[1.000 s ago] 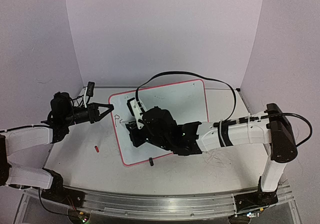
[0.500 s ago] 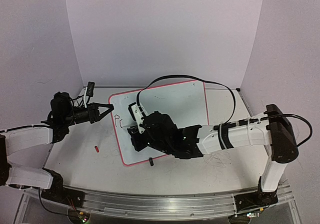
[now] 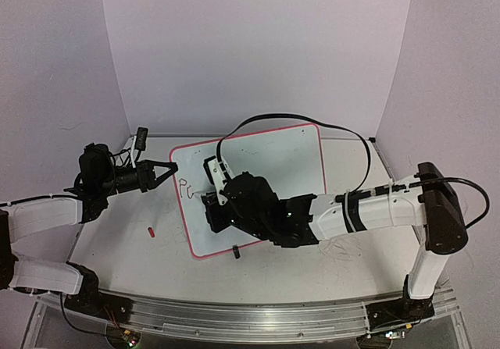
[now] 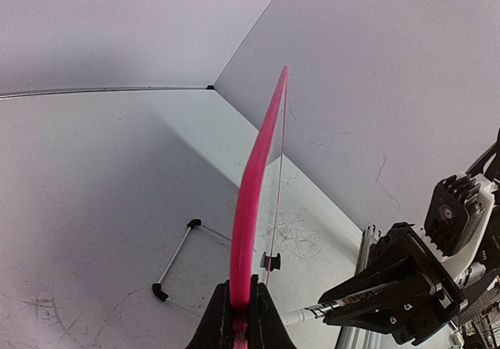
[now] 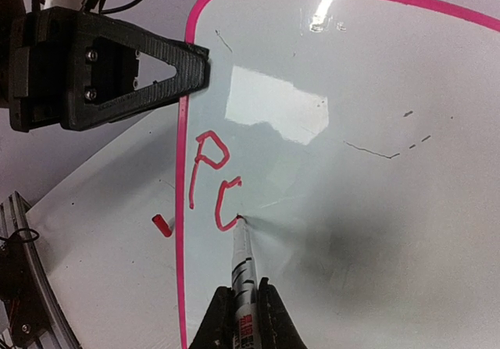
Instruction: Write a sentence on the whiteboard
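Observation:
The whiteboard (image 3: 273,162), glossy white with a pink rim, lies tilted on the table. My left gripper (image 3: 170,167) is shut on its left rim (image 4: 254,193), with the pink edge pinched between the jaws of that gripper (image 4: 240,306). My right gripper (image 5: 244,306) is shut on a silver marker (image 5: 244,263), whose tip touches the board. The sentence (image 5: 209,169) reads as a red "P" and an open curved stroke like a "c", near the left rim. From above the letters (image 3: 185,186) show just left of my right gripper (image 3: 211,206).
A small red marker cap (image 3: 150,230) lies on the table left of the board. A black clip foot (image 3: 236,251) sits at the board's near edge. A thin wire stand with black corners props up the board from behind. Purple walls enclose the back and sides.
The right gripper has shifted slightly along the board and the second letter's curved stroke has grown. The left gripper has stayed clamped on the rim.

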Tool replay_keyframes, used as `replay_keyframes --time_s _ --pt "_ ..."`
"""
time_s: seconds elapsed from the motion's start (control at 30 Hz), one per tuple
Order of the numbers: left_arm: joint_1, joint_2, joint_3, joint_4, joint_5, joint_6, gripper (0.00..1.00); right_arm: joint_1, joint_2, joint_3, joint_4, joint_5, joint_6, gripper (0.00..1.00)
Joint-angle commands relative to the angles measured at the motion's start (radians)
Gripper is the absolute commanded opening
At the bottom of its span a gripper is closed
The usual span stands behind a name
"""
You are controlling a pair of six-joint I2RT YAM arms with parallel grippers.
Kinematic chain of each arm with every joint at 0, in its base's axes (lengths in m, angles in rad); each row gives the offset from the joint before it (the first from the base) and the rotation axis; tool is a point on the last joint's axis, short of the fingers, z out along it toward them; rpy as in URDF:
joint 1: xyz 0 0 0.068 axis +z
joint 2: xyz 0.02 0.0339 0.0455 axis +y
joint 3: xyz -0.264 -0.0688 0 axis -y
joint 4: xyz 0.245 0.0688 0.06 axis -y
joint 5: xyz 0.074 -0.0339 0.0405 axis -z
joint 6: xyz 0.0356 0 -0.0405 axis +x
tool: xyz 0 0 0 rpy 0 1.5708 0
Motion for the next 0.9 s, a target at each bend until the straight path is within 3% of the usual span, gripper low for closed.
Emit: replay_keyframes --time_s 0.0,0.87 --pt "-0.004 -0.026 0.006 0.041 0.028 0.011 0.00 -0.025 -0.020 0.020 0.017 0.061 -0.008 0.00" --pt "-0.003 -0.031 0.005 0.041 0.027 0.012 0.00 -0.031 0.030 0.092 0.012 0.028 -0.034 0.00"
